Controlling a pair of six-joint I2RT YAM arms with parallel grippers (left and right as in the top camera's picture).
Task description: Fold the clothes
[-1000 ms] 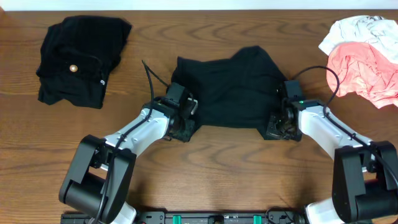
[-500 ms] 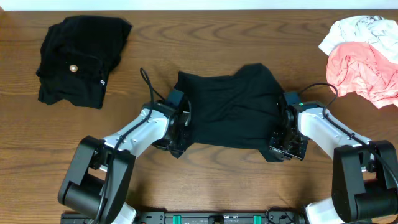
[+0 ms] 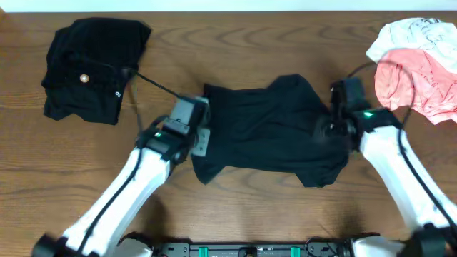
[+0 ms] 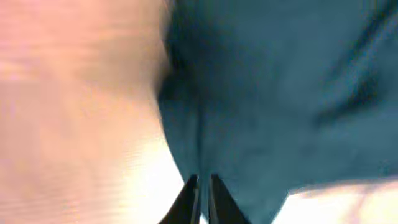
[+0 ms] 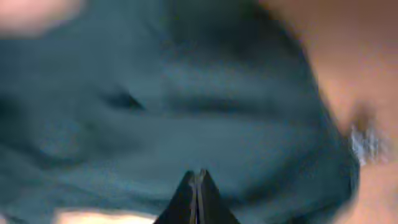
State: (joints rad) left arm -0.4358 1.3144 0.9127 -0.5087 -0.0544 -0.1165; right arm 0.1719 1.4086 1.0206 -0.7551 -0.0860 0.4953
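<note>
The black shirt (image 3: 268,132) lies spread at the table's middle, its near edge drooping in two corners. My left gripper (image 3: 203,140) is at the shirt's left edge, raised off the table. In the left wrist view this gripper (image 4: 200,182) is nearly shut and empty above the shirt (image 4: 280,93). My right gripper (image 3: 334,133) is at the shirt's right edge, also raised. In the right wrist view it (image 5: 197,176) is shut, its tips pressed together above the shirt (image 5: 186,106). Both wrist views are blurred.
A crumpled black garment with a small pale button (image 3: 93,68) lies at the far left. A pink garment (image 3: 418,82) and a white one (image 3: 414,34) are heaped at the far right. Bare wooden table (image 3: 235,214) runs along the front.
Both grippers first drew the shirt's near corners toward the front, then rose and swung back toward the far side. The shirt now reaches farther forward.
</note>
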